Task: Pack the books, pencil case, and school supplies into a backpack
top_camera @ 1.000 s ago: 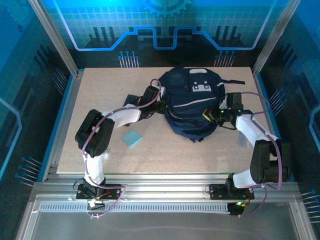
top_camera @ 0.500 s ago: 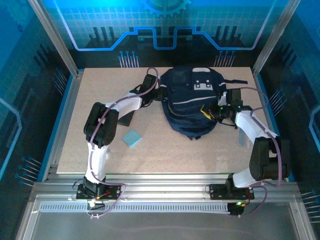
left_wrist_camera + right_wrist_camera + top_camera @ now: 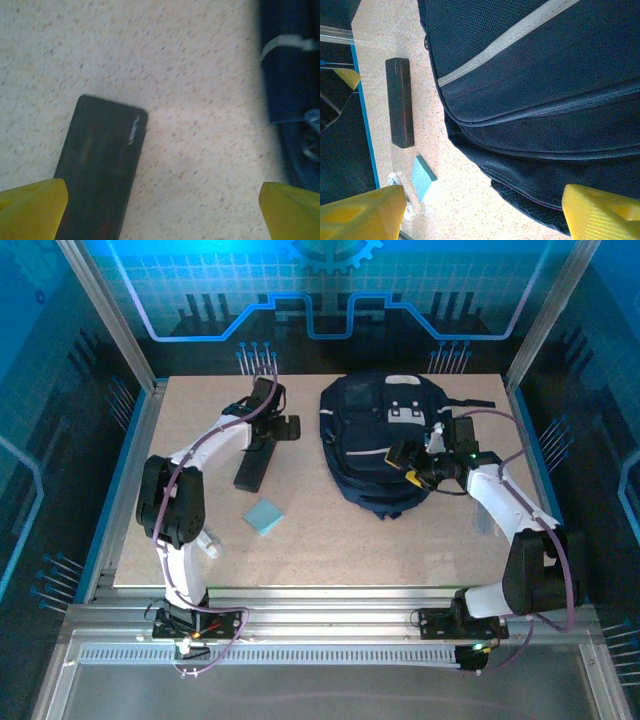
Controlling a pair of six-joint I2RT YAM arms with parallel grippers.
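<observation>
I see the pencil case (image 3: pixel 255 462), a long flat black slab, lying at 9 o'clock of the navy, grey-striped backpack (image 3: pixel 385 440). My left gripper (image 3: pixel 160 212) hangs near its far end, spread wide, empty. My right gripper (image 3: pixel 482 215) gapes empty too.

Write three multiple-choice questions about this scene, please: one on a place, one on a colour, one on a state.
1. Where is the pencil case relative to the backpack?
A) inside it
B) on the table, to its left
C) on top of it

2. What colour is the small square pad?
A) light blue
B) red
C) green

3. How is the left gripper?
A) shut on the pencil case
B) open, holding nothing
C) shut on a strap

Answers:
1 B, it lies on bare table beside the backpack.
2 A, it looks pale blue.
3 B, its fingertips stand wide apart with nothing between.
</observation>
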